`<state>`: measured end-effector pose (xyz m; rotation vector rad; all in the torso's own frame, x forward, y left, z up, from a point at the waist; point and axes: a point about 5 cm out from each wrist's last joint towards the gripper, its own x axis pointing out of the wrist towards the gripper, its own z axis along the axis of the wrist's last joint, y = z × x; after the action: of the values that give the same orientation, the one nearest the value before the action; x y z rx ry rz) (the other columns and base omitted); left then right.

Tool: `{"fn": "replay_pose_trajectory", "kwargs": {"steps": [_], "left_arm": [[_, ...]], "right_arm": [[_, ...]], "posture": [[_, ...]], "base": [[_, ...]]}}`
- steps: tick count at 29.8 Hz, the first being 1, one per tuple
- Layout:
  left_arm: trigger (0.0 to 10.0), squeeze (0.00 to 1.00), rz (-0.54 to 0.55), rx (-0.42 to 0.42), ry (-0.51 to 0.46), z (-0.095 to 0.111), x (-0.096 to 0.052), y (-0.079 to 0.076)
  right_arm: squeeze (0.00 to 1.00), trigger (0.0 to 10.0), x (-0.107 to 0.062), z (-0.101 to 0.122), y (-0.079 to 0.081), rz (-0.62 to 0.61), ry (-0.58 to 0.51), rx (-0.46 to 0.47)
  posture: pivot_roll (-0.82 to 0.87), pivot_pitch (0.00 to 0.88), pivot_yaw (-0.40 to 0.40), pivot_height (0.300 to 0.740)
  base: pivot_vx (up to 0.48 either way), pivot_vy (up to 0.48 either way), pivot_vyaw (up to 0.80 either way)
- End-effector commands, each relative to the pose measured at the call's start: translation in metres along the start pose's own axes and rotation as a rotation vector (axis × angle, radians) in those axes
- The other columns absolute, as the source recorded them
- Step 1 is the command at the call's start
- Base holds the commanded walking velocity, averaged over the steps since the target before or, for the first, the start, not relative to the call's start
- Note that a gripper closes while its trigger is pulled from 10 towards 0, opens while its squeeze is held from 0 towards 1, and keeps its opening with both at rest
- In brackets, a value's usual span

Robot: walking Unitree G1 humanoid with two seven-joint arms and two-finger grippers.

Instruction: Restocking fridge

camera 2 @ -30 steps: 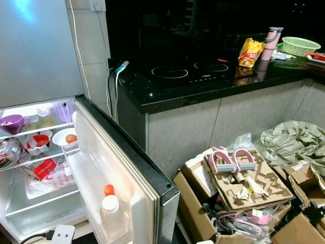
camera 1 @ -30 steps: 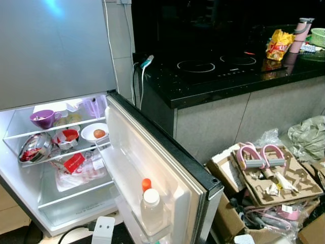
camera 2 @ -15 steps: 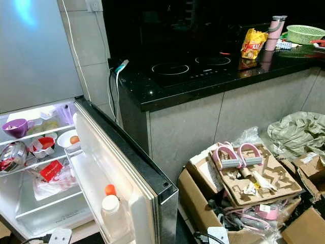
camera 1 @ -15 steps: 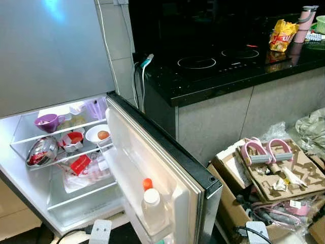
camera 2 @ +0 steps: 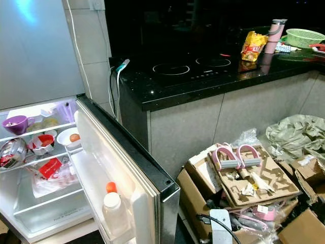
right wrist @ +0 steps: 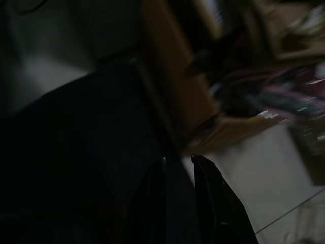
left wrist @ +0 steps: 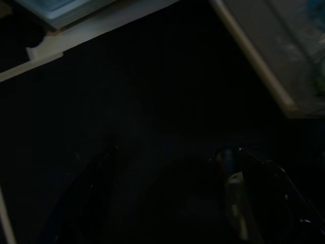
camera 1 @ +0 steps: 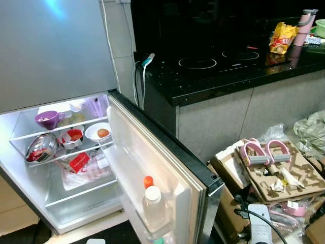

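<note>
Right gripper (right wrist: 177,165) low beside cardboard boxes (camera 2: 203,178), fingers nearly together; left gripper state indiscernible; fridge door (camera 1: 147,168) open, bottle (camera 1: 152,208) shelved.

A purple cup (camera 1: 47,119), a white bowl (camera 1: 96,132) with an orange-brown egg (camera 1: 103,133), an orange-capped bottle (camera 1: 148,184), a glossy black tabletop (camera 1: 223,71) and a yellow-red snack bag (camera 1: 282,37).

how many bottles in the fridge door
2: a clear bottle with a white cap in the door's lower rack, and an orange-capped one just behind it, mostly hidden. Others lower down may be out of sight.
</note>
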<state>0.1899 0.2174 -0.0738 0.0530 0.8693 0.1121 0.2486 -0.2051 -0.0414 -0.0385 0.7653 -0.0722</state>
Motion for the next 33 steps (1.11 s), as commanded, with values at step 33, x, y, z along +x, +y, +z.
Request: {"fn": "replay_pose_trajectory", "kwargs": {"steps": [33], "left_arm": [[10.0, 0.0, -0.101, 0.153, -0.047, 0.019, 0.005, -0.044]], "right_arm": [[0.0, 10.0, -0.013, -0.047, -0.011, 0.008, 0.105, -0.123]], "posture": [[-0.09, 0.085, 0.026, 0.74]], "base": [[-0.037, 0.0, 0.0]]}}
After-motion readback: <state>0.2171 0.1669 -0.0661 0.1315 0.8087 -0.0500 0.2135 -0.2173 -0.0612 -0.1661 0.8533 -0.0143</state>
